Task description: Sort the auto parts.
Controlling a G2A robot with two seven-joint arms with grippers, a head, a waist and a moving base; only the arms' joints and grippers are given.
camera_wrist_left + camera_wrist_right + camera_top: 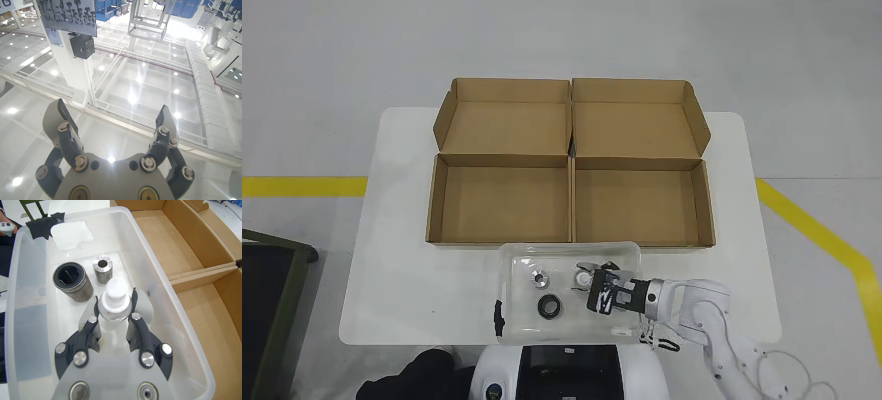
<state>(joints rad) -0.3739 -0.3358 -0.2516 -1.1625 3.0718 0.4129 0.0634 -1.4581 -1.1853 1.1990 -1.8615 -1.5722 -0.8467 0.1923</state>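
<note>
On the white bench (pixel 372 200), the bottle (pixel 115 289) sits inside the bin (pixel 147 251), the right pincer (pixel 115 303) clamped round its shoulder, likely to lift it out. A bearing (pixel 72 281) and a sleeve (pixel 103 271) share the bin; boxes (pixel 502 205) lie beyond it. The left pincer (pixel 112 109) gapes wide and empty.

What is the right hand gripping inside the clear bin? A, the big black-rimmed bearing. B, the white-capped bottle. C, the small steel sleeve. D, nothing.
B: the right hand is clamped on the white-capped bottle, while the black-rimmed bearing and the steel sleeve stand apart from it.
</note>
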